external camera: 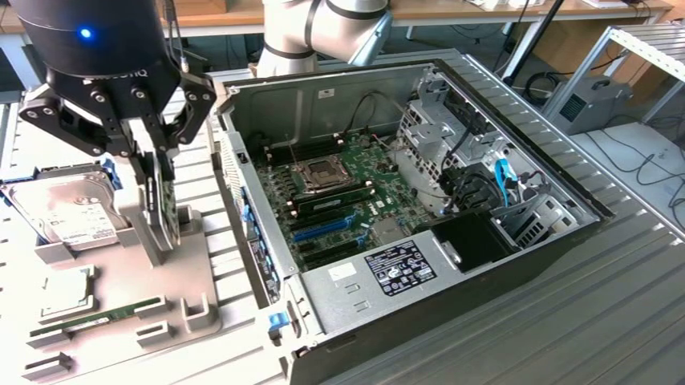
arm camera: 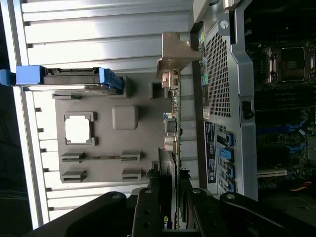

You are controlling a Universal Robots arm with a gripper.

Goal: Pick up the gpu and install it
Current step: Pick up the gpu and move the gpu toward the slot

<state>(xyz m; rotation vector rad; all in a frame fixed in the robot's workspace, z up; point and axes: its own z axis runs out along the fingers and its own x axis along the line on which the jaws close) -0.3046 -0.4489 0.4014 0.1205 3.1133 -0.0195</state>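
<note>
Gpu (external camera: 160, 224): pinched edge-on in the narrowed gripper (external camera: 153, 164), standing in the gray fixture (external camera: 198, 281) at nine o'clock from the open case (external camera: 310, 100). Hold vertical, pull straight, avoid scraping slot walls.

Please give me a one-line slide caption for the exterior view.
The claw grips the gpu upright at the grey holder, beside the open computer case.

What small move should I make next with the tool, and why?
Probably a short, straight lift. The tool is shut on the gpu, which stands on edge with its lower end down between the posts of the grey holder. I cannot tell whether it has cleared them. Moving sideways toward the open computer case now could snag it, so rise first.
</note>
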